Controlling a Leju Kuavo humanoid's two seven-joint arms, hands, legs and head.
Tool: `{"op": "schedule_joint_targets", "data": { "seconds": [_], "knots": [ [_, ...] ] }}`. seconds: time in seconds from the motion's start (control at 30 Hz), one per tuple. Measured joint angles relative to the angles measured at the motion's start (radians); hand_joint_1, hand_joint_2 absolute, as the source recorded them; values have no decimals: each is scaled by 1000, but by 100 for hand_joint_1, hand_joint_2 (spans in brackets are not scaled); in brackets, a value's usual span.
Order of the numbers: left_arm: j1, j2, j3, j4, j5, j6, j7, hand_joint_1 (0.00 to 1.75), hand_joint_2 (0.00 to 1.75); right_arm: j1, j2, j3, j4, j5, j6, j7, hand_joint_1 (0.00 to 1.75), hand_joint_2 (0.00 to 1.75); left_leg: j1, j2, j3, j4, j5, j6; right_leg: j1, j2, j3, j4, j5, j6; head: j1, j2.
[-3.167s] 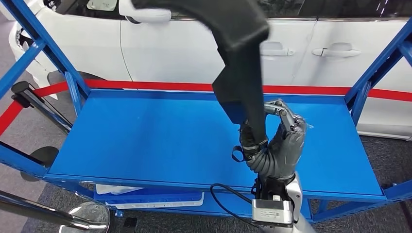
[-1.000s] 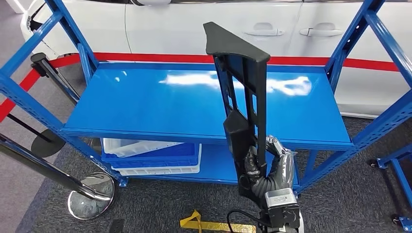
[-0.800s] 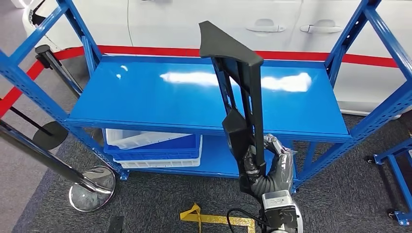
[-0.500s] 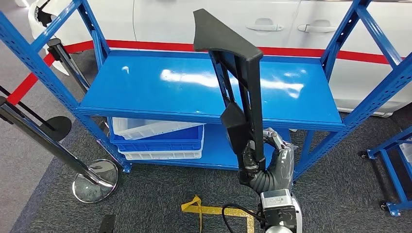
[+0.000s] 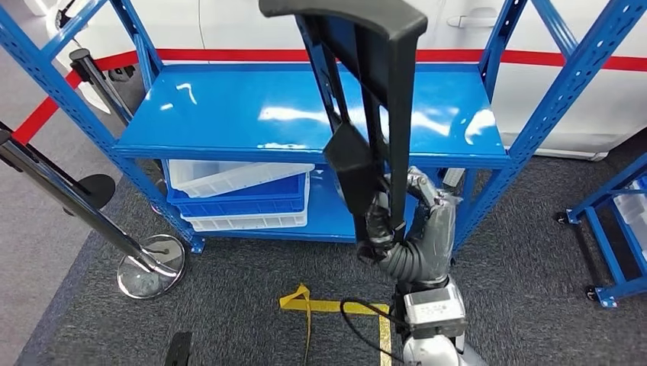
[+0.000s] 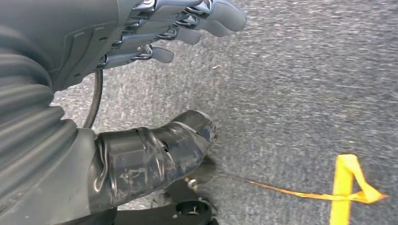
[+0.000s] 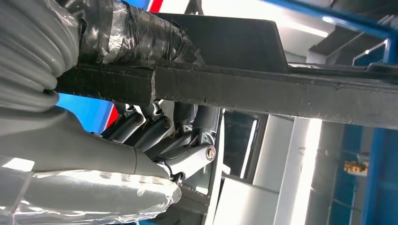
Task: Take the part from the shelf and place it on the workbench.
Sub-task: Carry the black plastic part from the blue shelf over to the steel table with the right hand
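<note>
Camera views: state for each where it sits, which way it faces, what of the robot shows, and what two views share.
Head view: high on the body, looking forward and down at the blue shelf; the right hand grips the black part.
Left wrist view: behind the left hand, facing grey carpet and yellow tape.
Right wrist view: behind the right hand, along the black part.
Shared: head and right wrist views both show part and hand.

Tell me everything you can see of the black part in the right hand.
The black part is a long, matte, plastic-looking piece: slim parallel bars with open slots, a broad flared cap at the top, a thicker tab low on one side. It stands roughly upright, off the blue shelf and in front of it. The right hand grips its lower end; nothing else touches it.
</note>
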Motion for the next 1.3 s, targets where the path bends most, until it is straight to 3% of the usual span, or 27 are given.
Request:
{"op": "schedule_joint_targets", "data": {
  "seconds": [0.03,0.1,0.17,0.23,0.3,0.33,0.4,0.43,0.47,0.5,0.53,0.6,0.67,0.73,0.8,0.83,0.87,0.93,0.97,1.0,1.07,1.1,1.13,1.2,1.23,1.3],
  "knots": [
    [-1,0,0,0,0,0,0,0,175,-2,1,5,0,-1,-1,0,175,175,-3,0,18,8,19,6,3,0,-17,1,12,-1,0,0],
    [-3,-1,0,0,-1,-3,1,0,175,-6,5,12,0,-5,-5,-2,175,175,-15,-1,103,-72,72,21,5,0,-46,2,35,-1,0,0],
    [-8,-1,0,0,-3,-8,4,0,175,-10,10,17,0,-11,-11,-9,175,175,-29,-1,207,-217,68,38,3,0,-61,0,55,3,1,0],
    [-13,-1,1,0,-6,-11,9,0,175,-11,15,22,1,-27,-18,-24,175,175,-38,-2,251,-300,51,50,-3,-3,-64,-9,76,12,-1,0],
    [-12,-5,1,0,-7,-12,16,0,175,-11,18,25,3,-47,-22,-46,175,175,-39,1,250,-324,78,60,-6,-2,-64,-22,93,21,-4,0],
    [-11,-8,1,0,-7,-12,17,0,175,-11,19,25,5,-55,-22,-60,175,175,-38,4,247,-338,94,65,-5,0,-69,-16,78,25,-6,0],
    [-10,-15,1,0,-7,-11,17,0,175,-10,21,25,11,-66,-22,-84,175,175,-32,9,230,-355,129,70,-4,4,-89,54,-10,31,-2,0],
    [-10,-18,1,0,-6,-11,16,0,175,-10,22,25,14,-70,-22,-93,175,175,-32,8,213,-355,142,72,-7,5,-101,112,-63,36,-1,0],
    [-10,-20,1,0,-6,-11,16,0,175,-10,22,25,17,-74,-22,-99,175,175,-31,9,195,-351,153,71,-10,5,-109,172,-97,41,1,0],
    [-9,-23,1,0,-5,-10,16,0,175,-9,23,25,21,-76,-22,-103,175,175,-30,9,176,-345,163,68,-14,4,-110,219,-104,46,1,0],
    [-9,-25,1,0,-5,-10,15,0,175,-9,23,25,24,-77,-22,-105,175,175,-28,9,155,-336,173,64,-18,4,-101,241,-86,51,1,0],
    [-8,-29,1,0,-4,-9,15,0,175,-9,23,25,30,-78,-22,-106,175,175,-21,9,110,-309,186,53,-27,4,-38,194,-33,65,1,0],
    [-8,-30,1,0,-4,-9,15,0,175,-10,23,25,34,-78,-22,-107,175,175,-17,9,73,-281,193,42,-31,4,42,90,-42,79,3,0],
    [-8,-29,1,0,-4,-8,15,0,175,-10,23,25,36,-78,-22,-107,175,175,-17,8,59,-270,195,38,-28,5,76,42,-72,85,5,0],
    [-6,-29,1,0,-4,-8,15,0,175,-9,25,25,37,-77,-22,-107,175,175,-16,7,53,-261,201,32,-22,8,77,29,-76,67,4,0],
    [-4,-30,1,0,-4,-8,15,0,175,-10,28,25,39,-77,-22,-108,175,175,-12,5,42,-245,185,23,-20,8,68,21,-68,49,4,0],
    [-1,-31,1,0,-4,-7,14,0,175,-10,31,25,41,-77,-22,-108,175,175,-8,3,28,-215,154,14,-17,8,54,14,-57,29,3,0],
    [2,-33,1,0,-4,-7,14,0,175,-11,38,25,45,-78,-22,-109,175,175,-1,0,-6,-105,49,-2,-16,6,15,12,-21,8,2,0],
    [2,-34,1,0,-4,-7,14,0,175,-11,39,25,46,-78,-22,-109,175,175,0,0,-14,-44,15,-3,-14,6,-1,12,-10,7,2,0],
    [2,-34,1,0,-4,-7,14,0,175,-11,40,25,47,-78,-22,-109,175,175,1,0,-15,4,3,-3,-12,5,-16,12,2,7,2,0],
    [2,-34,1,0,-4,-7,14,0,175,-11,40,25,51,-78,-22,-109,175,175,0,-1,21,18,41,3,-10,5,-44,13,23,8,2,0],
    [2,-34,1,0,-4,-7,14,0,175,-11,40,25,52,-78,-22,-109,175,175,-2,-2,63,-24,67,8,-9,6,-56,13,33,9,2,0],
    [1,-34,1,0,-4,-7,14,0,175,-11,41,25,52,-78,-22,-109,175,175,-4,-3,119,-93,75,13,-9,6,-66,13,43,12,2,0],
    [-2,-34,1,0,-4,-7,14,0,175,-11,42,25,53,-78,-22,-109,175,175,-11,-8,220,-240,57,20,-10,6,-76,8,63,21,2,0],
    [-4,-34,1,0,-4,-7,14,0,175,-11,43,25,53,-78,-22,-109,175,175,-15,-10,242,-281,47,22,-12,5,-77,2,73,26,2,0],
    [-3,-34,1,0,-3,-7,14,0,175,-11,44,25,54,-75,-22,-109,175,175,-17,-10,242,-305,63,27,-14,6,-78,-14,93,37,2,0]
  ]
}}
